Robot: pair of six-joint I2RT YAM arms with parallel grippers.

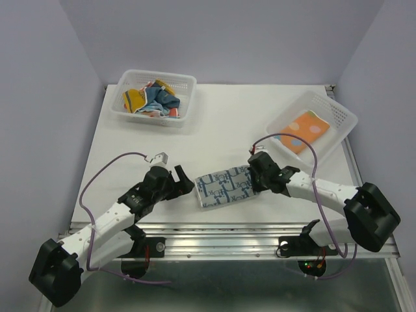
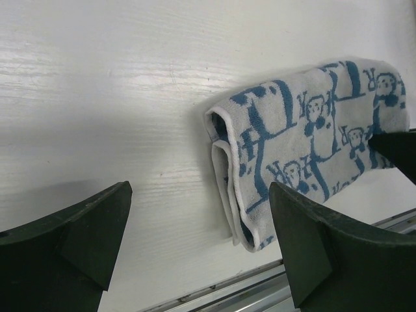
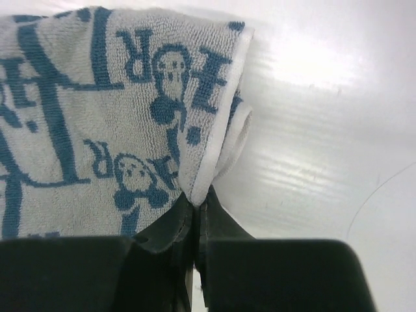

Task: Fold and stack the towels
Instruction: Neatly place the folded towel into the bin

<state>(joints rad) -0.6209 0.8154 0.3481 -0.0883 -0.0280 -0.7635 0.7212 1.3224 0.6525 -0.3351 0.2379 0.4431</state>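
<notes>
White table point(image 1: 227, 130), pale lilac walls behind. The basket at far left point(image 1: 185, 88) holds a heap of crumpled towels point(image 1: 153, 101). The basket at right point(image 1: 341, 117) holds one folded orange dotted towel point(image 1: 303, 130). The white towel with blue print point(image 1: 224, 187) lies folded in layers near the front edge, between the two arms.

Judgement: terry cloth, light, limp, not slippery, not fragile. Layers likely slide apart if lifted by one ply, so pinch through all plies at a corner or hem.

The right gripper point(image 3: 197, 198): jaws closed tight on this towel's hemmed right edge, cloth nipped between the tips.

The left gripper point(image 1: 180, 180): jaws spread wide, empty, just beside the folded left end, not touching.
</notes>
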